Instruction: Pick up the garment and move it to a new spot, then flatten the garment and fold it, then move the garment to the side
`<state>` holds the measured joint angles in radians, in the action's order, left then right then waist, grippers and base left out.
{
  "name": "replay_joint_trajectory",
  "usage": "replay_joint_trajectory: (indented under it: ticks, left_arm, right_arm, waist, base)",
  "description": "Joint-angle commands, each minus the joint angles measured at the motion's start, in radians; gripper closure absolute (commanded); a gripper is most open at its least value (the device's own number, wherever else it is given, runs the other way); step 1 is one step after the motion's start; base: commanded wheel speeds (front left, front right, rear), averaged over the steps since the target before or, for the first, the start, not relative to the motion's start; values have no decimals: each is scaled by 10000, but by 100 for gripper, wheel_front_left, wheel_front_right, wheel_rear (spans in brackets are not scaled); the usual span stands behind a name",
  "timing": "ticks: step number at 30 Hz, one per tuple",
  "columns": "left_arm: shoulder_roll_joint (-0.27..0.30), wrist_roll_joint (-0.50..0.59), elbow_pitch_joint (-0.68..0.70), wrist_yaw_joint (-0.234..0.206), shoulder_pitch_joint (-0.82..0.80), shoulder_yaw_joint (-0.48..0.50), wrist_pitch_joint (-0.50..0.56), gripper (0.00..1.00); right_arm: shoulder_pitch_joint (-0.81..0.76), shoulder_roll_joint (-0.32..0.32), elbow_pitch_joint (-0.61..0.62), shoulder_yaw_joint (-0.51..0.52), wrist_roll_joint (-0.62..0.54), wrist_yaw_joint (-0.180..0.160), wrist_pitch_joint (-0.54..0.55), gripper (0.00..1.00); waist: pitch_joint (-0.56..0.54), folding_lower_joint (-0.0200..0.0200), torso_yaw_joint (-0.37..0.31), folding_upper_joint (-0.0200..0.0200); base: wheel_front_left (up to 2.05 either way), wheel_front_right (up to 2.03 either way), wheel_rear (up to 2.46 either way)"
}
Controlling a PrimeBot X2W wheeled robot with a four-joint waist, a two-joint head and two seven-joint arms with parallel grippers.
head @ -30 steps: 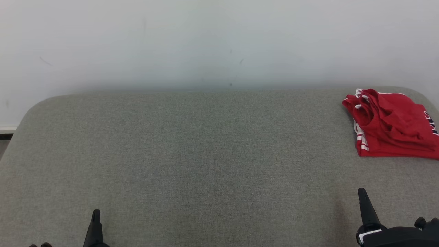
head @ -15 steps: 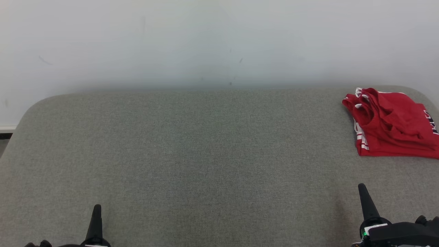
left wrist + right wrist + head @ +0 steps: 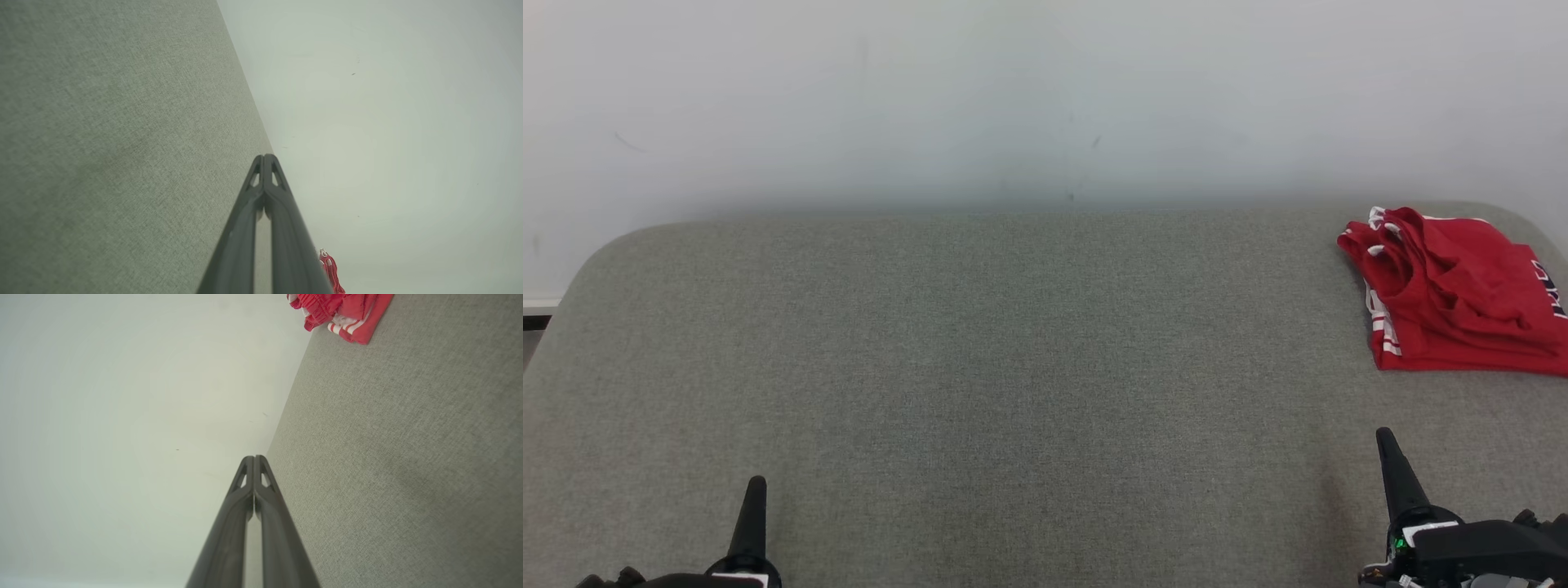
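- My left claw (image 3: 753, 500) sits low at the near left edge of the tabletop (image 3: 1013, 367). Its two dark fingers are pressed together and hold nothing. My left wrist view shows the tips meeting with no gap.
- The grey cloth of the tabletop runs bare across the middle, with a pale wall (image 3: 1045, 98) behind its far edge.
- My right claw (image 3: 1388, 457) sits low at the near right, fingers pointing away from me. It is closed too and holds nothing, and my right wrist view shows the tips touching.
- The garment (image 3: 1454, 302) is a red piece with white stripes. It lies in a loosely folded heap at the far right of the tabletop, near the rounded back corner.
- From my right claw the garment lies ahead and a little to the right, well apart. From my left claw it is right across the whole tabletop.
- Its longer side seems to run side to side, though the picture edge cuts off its right end.
- I judge that any reach for it belongs to my right arm, going forward and slightly outward.
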<state>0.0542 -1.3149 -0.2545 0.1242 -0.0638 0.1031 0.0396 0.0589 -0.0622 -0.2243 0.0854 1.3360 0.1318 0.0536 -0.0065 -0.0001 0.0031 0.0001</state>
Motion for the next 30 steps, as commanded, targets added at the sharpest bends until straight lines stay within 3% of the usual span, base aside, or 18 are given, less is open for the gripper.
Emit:
replay_joint_trajectory:
  ticks: [1,30]
  left_arm:
    - [-14,-230,84,54,-192,35,62,100]
    - [-41,-2459,102,98,-450,110,639,100]
  right_arm:
    - [126,11,23,42,212,-14,56,100]
    - [456,88,-164,235,2291,-19,507,100]
  waist:
    - [2,1,0,-1]
    - [74,1,-24,-1]
  base:
    - [0,0,0]
    - [0,0,0]
